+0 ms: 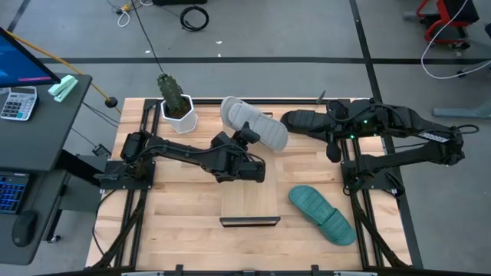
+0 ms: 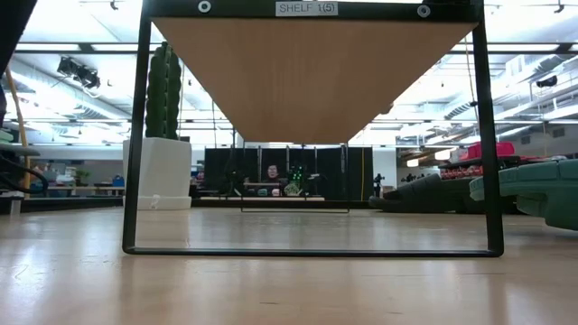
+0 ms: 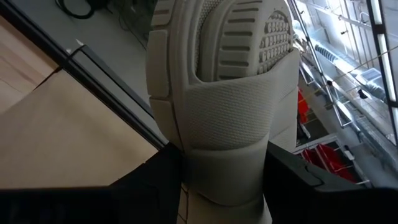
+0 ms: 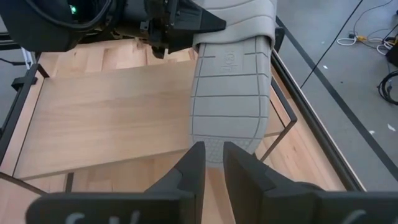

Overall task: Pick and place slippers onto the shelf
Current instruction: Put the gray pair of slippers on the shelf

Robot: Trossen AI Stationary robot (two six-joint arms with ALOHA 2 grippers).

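- Over the far end of the shelf point(image 1: 249, 201), I am holding the grey slipper point(image 1: 254, 123) in my left claw point(image 1: 247, 138), which is clamped across its strap.
- From the left wrist, I am seeing the dark fingers point(image 3: 152, 180) pressing on either side of the ribbed strap point(image 3: 233, 134), with the slipper's sole pattern facing the camera.
- From the right wrist, I am looking at the grey slipper point(image 4: 231, 81) from above: its sole is hanging above the shelf board point(image 4: 106, 115) near the rail at the short end, and I cannot tell whether it is touching the board.
- My right claw point(image 4: 213, 163) is sitting with its two fingers nearly together and nothing between them, pointing toward the slipper's end.
- At the worktop's point(image 1: 184, 222) far right edge, the black slipper point(image 1: 307, 121) is lying partly under my right arm.
- On the near right, the teal slipper point(image 1: 322, 214) is lying flat on the worktop, well apart from the shelf.
- At the far left, a potted cactus point(image 1: 175, 97) is standing in a white pot.
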